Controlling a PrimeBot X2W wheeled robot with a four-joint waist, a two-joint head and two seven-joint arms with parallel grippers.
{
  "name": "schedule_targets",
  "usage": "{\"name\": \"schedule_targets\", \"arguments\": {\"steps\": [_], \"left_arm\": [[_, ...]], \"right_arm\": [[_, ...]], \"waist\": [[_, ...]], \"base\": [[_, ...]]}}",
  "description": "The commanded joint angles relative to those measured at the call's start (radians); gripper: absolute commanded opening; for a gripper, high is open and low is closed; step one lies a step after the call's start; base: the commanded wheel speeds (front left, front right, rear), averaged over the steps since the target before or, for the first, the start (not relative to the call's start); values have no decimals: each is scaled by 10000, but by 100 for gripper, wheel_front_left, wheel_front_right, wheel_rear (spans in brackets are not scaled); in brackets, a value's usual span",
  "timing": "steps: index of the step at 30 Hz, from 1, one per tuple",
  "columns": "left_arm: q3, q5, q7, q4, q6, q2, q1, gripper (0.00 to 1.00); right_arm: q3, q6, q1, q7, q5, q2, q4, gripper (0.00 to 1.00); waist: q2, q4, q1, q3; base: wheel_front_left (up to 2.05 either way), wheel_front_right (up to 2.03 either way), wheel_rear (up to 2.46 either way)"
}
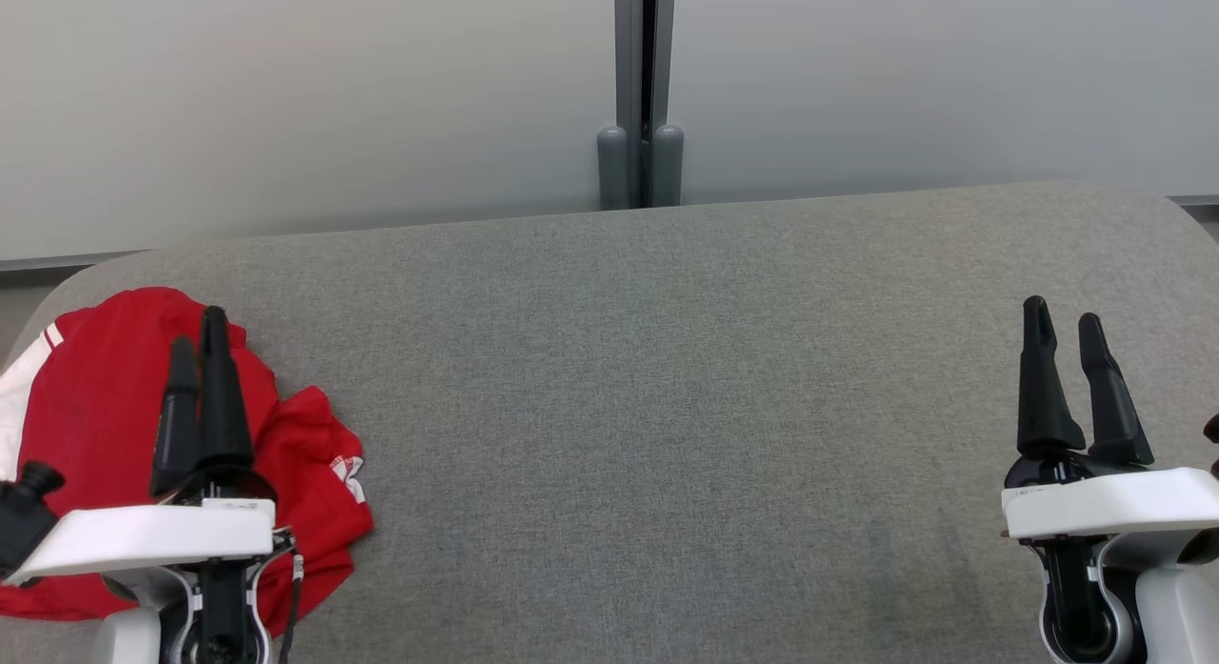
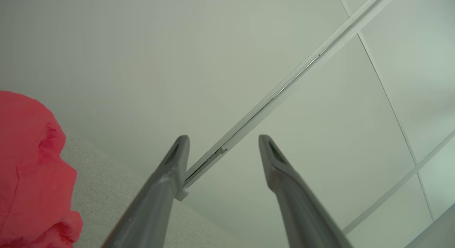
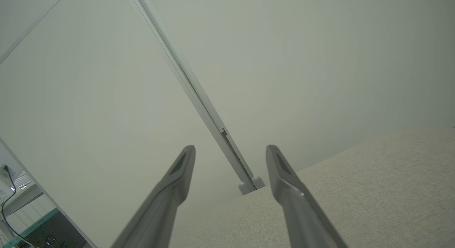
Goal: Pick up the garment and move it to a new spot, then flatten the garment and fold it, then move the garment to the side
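Note:
The garment (image 1: 90, 407) is red with white trim and lies crumpled at the near left corner of the grey fabric table (image 1: 667, 407). My left gripper (image 1: 198, 331) hovers above it, fingers pointing away from me, open and empty. In the left wrist view the garment (image 2: 32, 177) bulges at the left edge, beside the open left gripper (image 2: 224, 139). My right gripper (image 1: 1065, 316) stands open over the bare right side of the table, far from the garment. The right wrist view shows the right gripper (image 3: 231, 150) with nothing between its fingers.
A pale frosted partition wall (image 1: 333, 102) runs behind the table, with a grey vertical post (image 1: 643, 92) at its middle. The table has rounded far corners. A desk with a cable (image 3: 14, 198) shows past the partition in the right wrist view.

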Motion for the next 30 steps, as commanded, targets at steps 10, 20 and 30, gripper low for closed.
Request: {"name": "schedule_targets", "arguments": {"steps": [10, 20, 30], "left_arm": [[-1058, 3308, -384, -208, 508, 82, -32, 100], [-2146, 5201, -635, 352, 1213, 486, 126, 100], [-3134, 6264, -887, 715, 2154, 993, -10, 100]], "right_arm": [[200, 5, -224, -413, -2142, -101, 23, 100], [126, 4, -221, -667, -3585, -100, 552, 100], [176, 4, -211, -921, -4816, -111, 745, 100]], "waist": [[0, -79, 0, 33], [0, -139, 0, 3], [0, -133, 0, -33]], "base": [[0, 0, 0], [0, 0, 0], [0, 0, 0]]}}
